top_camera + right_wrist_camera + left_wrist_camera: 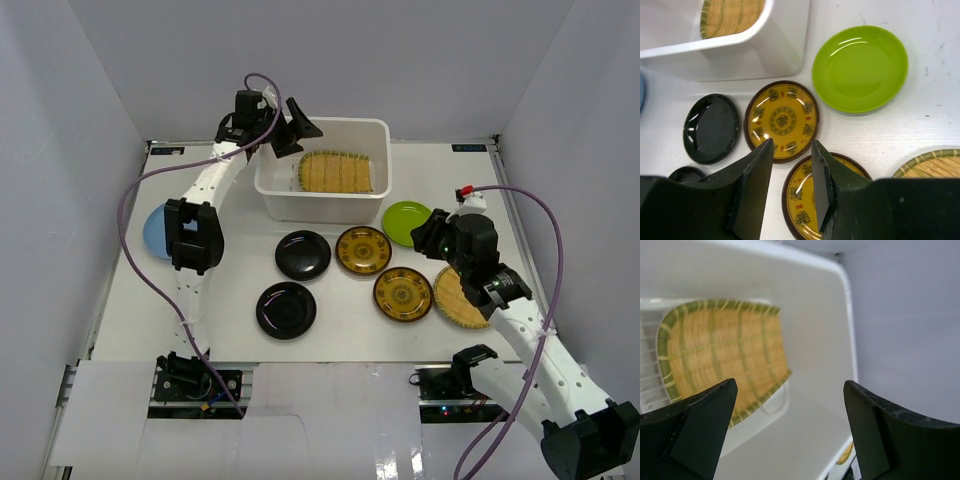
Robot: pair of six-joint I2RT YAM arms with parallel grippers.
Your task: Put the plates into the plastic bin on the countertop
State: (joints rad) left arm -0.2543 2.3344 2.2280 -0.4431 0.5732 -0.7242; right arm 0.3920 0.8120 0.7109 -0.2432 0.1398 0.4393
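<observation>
One woven straw plate (pixel 336 172) (pixel 720 355) lies inside the white plastic bin (pixel 320 213) (pixel 815 340). My left gripper (pixel 295 128) (pixel 790 390) hangs wide open over the bin's far left corner, holding nothing. On the countertop (pixel 340 335) lie two black plates (pixel 303 255) (pixel 286 310), two yellow patterned plates (pixel 363 250) (pixel 403 294), a lime green plate (pixel 406 222) (pixel 860 67), a light blue plate (pixel 155 232) and another woven plate (pixel 458 300). My right gripper (pixel 432 238) (pixel 792 145) hovers open and empty by the lime green plate.
The bin stands at the back middle of the countertop. The left arm partly covers the blue plate, and the right arm partly covers the woven plate (pixel 930 165) on the table. White walls enclose the countertop on three sides.
</observation>
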